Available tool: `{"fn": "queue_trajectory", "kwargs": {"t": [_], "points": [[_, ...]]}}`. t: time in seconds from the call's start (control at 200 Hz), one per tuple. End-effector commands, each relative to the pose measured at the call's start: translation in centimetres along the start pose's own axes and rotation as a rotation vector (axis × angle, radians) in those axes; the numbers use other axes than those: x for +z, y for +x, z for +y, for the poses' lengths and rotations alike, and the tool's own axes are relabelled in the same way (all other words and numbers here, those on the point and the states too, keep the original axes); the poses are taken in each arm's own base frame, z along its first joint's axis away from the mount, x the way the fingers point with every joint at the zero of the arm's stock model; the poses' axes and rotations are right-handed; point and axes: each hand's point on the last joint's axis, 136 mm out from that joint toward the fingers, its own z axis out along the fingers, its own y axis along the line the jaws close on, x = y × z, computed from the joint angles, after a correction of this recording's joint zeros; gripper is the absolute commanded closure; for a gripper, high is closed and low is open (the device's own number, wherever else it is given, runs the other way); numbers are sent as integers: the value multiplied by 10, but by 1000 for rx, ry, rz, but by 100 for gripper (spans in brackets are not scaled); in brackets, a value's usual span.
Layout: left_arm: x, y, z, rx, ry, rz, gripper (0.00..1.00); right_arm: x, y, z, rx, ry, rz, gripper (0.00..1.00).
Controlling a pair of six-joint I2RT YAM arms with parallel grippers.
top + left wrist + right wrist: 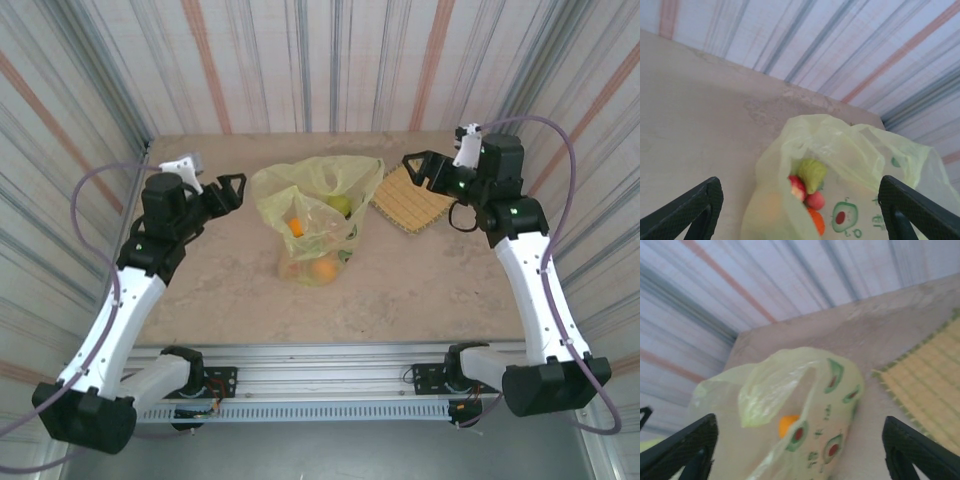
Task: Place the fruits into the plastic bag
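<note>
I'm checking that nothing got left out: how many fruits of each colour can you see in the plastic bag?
Orange fruits: 2
Green fruit: 1
Red or pinkish fruits: 2
Total: 5 that show; folds of the plastic bag may hide more.

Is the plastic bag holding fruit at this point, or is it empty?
Holding fruit. Orange, green and red fruits show inside the plastic bag, through its open mouth and thin wall.
</note>
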Motion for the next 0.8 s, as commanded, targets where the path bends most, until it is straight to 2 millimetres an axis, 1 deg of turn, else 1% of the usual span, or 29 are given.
{"fn": "queue_trajectory", "kwargs": {"t": [0.0,0.12,0.245,0.296,0.351,0.451,0.526,0.626,0.711,0.757,0.797], "points": [[0,11,35,-8,-123,-55,13,-7,10,-44,-56,194,-18,7],[5,29,67,-27,-222,-78,12,-4,24,-90,-58,357,-32,0],[10,47,101,-21,-331,-115,9,0,45,-129,-49,485,-33,1],[9,52,114,3,-374,-139,8,0,52,-144,-52,542,-34,1],[8,54,123,56,-400,-174,8,-1,59,-158,-52,599,-40,1],[-3,54,142,120,-486,-247,6,-1,75,-180,-49,667,-45,1],[-9,54,154,161,-547,-270,7,-1,87,-195,-38,710,-46,1],[-10,61,164,229,-599,-238,6,4,102,-214,-34,761,-59,1],[-5,67,170,303,-616,-196,5,10,114,-231,-45,806,-62,1],[2,72,171,350,-601,-169,3,14,119,-238,-52,823,-50,1],[6,70,174,355,-603,-159,1,18,122,-243,-53,834,-41,1]]}}
